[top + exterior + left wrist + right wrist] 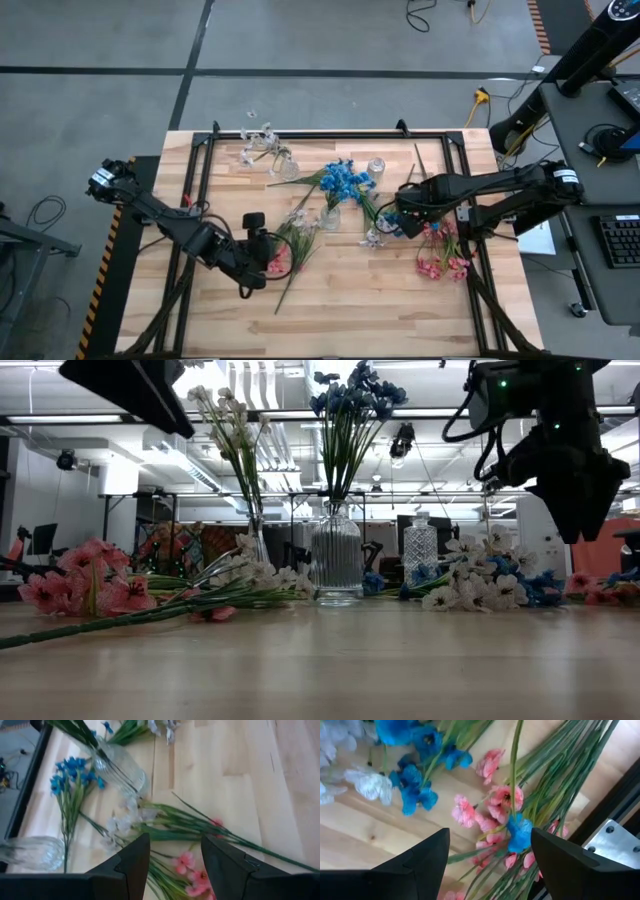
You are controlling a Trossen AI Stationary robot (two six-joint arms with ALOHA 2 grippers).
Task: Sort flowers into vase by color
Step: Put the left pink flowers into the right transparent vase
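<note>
Picking the next stem to sort.
Right gripper (487, 865), jaws wide apart and empty, over loose pink and blue artificial flowers (495, 805) right of centre; left gripper (172, 865) half-open lower left; next, closing on one stem.

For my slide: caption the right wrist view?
Open right gripper hovers above loose pink flowers and blue flowers on the table.

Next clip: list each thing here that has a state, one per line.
Left gripper: jaws open, empty, above loose pink flowers.
Right gripper: jaws open, empty, over mixed pile.
Ribbed vase: upright, holds blue flowers.
Slim vase: upright, holds white flowers.
Cut-glass vase: upright, no flowers.
</note>
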